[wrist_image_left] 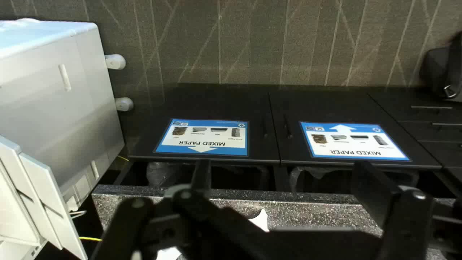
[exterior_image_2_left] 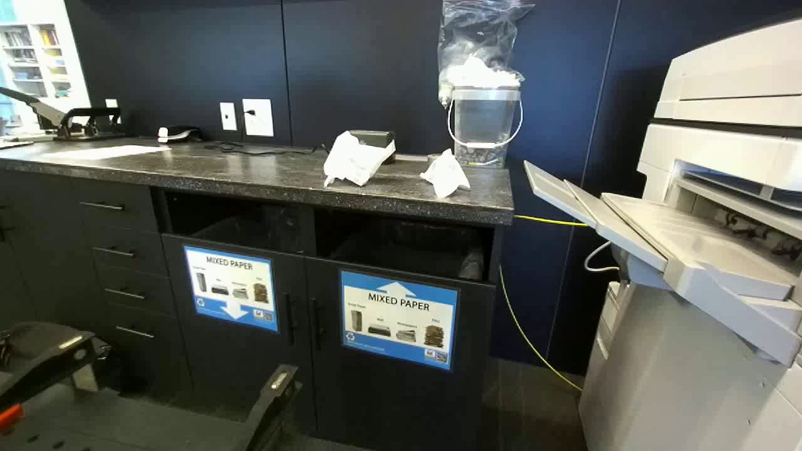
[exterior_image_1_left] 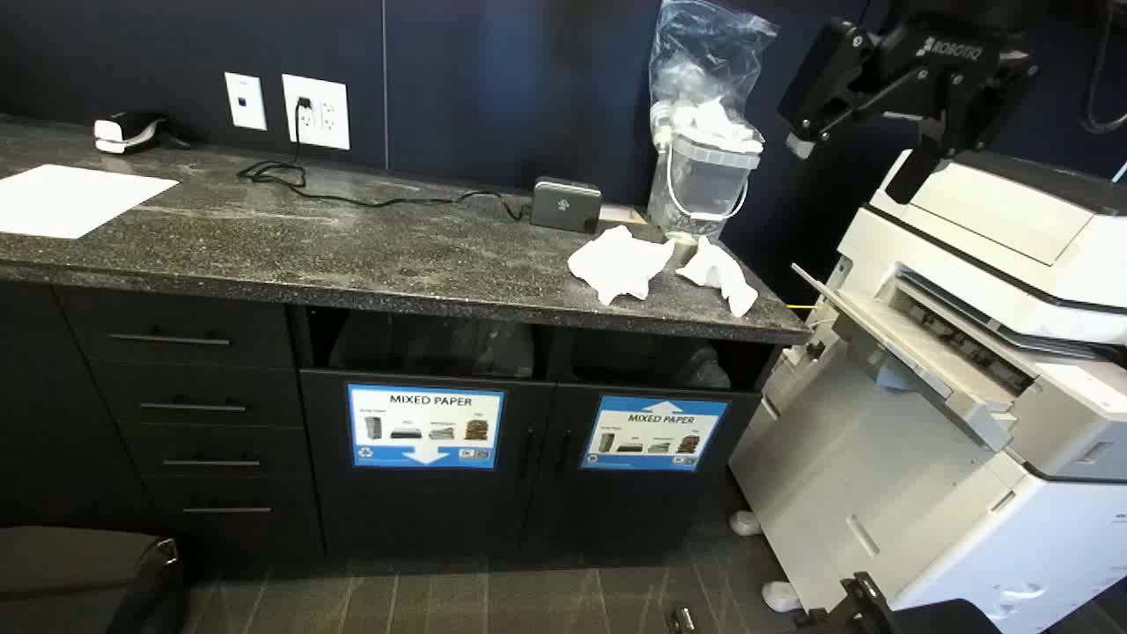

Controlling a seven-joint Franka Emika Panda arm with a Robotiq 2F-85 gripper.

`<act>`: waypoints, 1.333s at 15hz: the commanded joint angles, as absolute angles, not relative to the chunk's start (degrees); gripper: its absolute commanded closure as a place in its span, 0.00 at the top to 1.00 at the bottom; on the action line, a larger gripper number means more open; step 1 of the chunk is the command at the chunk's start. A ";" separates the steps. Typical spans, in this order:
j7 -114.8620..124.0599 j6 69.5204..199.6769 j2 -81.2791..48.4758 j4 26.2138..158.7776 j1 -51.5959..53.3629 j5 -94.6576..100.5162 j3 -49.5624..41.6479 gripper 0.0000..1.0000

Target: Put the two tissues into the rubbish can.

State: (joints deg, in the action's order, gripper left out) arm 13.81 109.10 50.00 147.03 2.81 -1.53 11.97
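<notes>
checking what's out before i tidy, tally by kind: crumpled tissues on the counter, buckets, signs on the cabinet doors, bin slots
Crumpled tissues: 2
Bucket: 1
Signs: 2
Bin slots: 2
Total: 7

On the counter [exterior_image_1_left: 396, 242], two tissues [exterior_image_1_left: 621, 262] [exterior_image_1_left: 715, 264] are counted, along with one bucket [exterior_image_1_left: 697, 176], one dark box [exterior_image_1_left: 565, 204] and, in an exterior view, one flat sheet of paper [exterior_image_1_left: 84, 201]. Above the counter, one plastic bag [exterior_image_1_left: 704, 53] is seen. Beneath the counter, two bin openings [exterior_image_1_left: 423, 345] [exterior_image_1_left: 647, 354] are found — with two doors [exterior_image_1_left: 423, 511] [exterior_image_1_left: 616, 511], two signs [exterior_image_1_left: 427, 427] [exterior_image_1_left: 656, 433] and four drawers [exterior_image_1_left: 172, 321] [exterior_image_1_left: 194, 387] [exterior_image_1_left: 211, 445] [exterior_image_1_left: 229, 528]. Beside the counter, one printer [exterior_image_1_left: 854, 440] is shown — and, higher than the counter, one gripper [exterior_image_1_left: 850, 167] with two fingers [exterior_image_1_left: 914, 172].
</notes>
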 commanded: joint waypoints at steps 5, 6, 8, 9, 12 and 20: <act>13.97 109.04 50.33 146.31 3.09 -1.31 11.75 1.00; 13.97 109.04 50.33 146.31 3.09 -1.31 11.75 1.00; 13.97 109.04 50.33 146.31 3.09 -1.31 11.75 1.00; 13.97 109.04 50.33 146.31 3.09 -1.31 11.75 1.00; 13.73 110.27 49.36 146.79 3.16 -1.72 11.44 1.00; 7.12 131.35 40.98 149.92 4.42 -1.28 9.32 1.00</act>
State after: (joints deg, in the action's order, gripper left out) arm 10.68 123.32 45.41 149.72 3.08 -1.53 11.06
